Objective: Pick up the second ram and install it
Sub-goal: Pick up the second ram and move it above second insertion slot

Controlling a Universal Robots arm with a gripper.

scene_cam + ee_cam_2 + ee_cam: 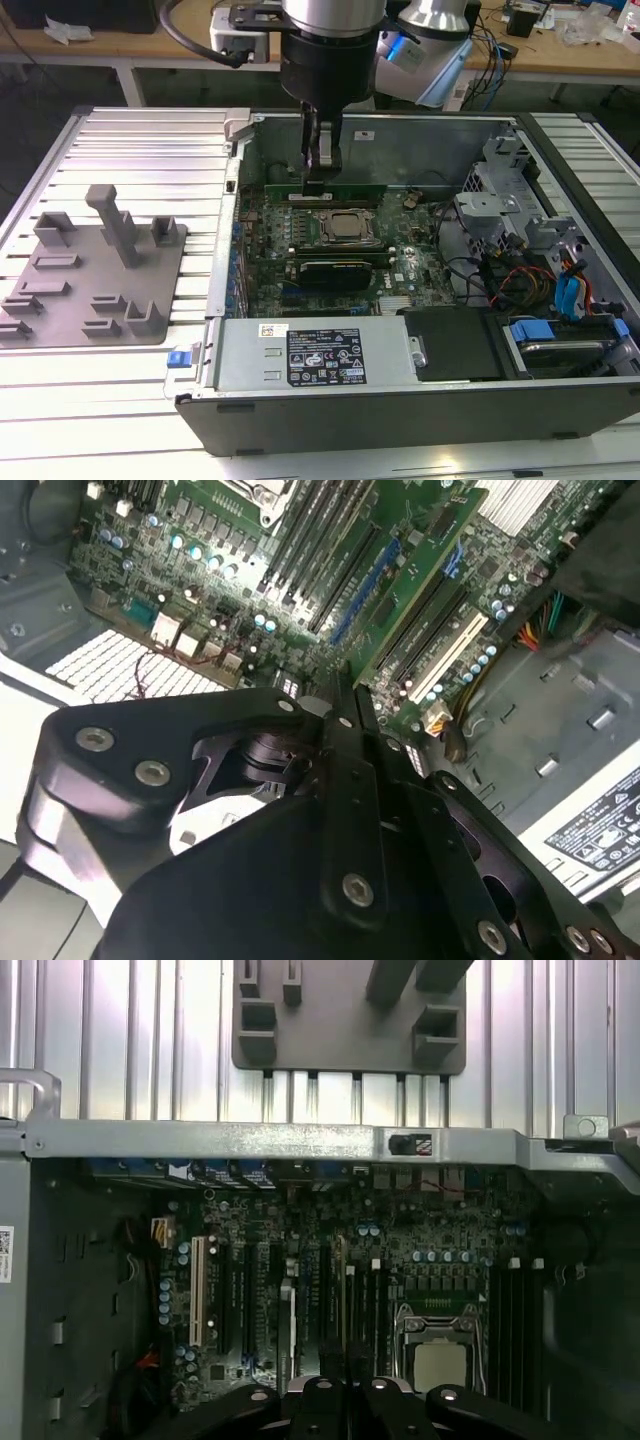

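The second ram point(358, 189), a long thin green stick, hangs level inside the open computer case with my gripper point(318, 186) shut on its middle. It hovers over the motherboard point(405, 270) beside the processor socket point(345, 228). In the second wrist view the ram point(430, 570) runs away from my gripper point(340, 705) as a green board with dark chips. In the first wrist view the ram point(342, 1300) appears edge-on, leaving my gripper point(345, 1385) in line with the memory slots next to the socket point(435, 1355). Whether it touches a slot I cannot tell.
A black expansion card point(335, 268) stands just in front of the socket. The power supply point(310, 355) lies along the case's near side, and drive cages and cables point(510, 230) are on the exterior view's right. A grey fixture plate point(90, 270) lies outside on the exterior view's left.
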